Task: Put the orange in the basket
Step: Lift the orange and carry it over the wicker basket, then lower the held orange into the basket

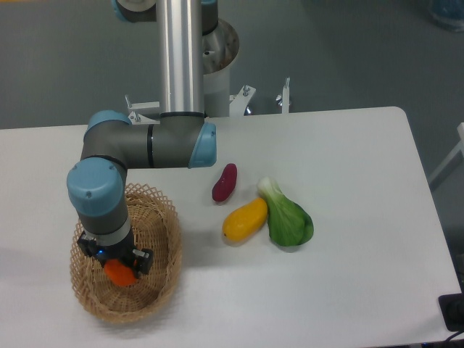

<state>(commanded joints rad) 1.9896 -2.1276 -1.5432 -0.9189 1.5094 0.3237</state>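
The orange (119, 273) is a small bright orange fruit, seen just under the gripper inside the basket (161, 239), a tan woven wicker basket at the table's front left. My gripper (118, 265) points down into the basket and its fingers sit on either side of the orange. The arm's wrist hides part of the basket's far side, and though I can see the fingers, I cannot tell whether the orange rests on the basket floor or hangs just above it.
A dark red sweet potato (225, 182), a yellow-orange mango-like fruit (245, 220) and a green bok choy (287, 217) lie together on the white table to the right of the basket. The arm's base stands at the table's far edge.
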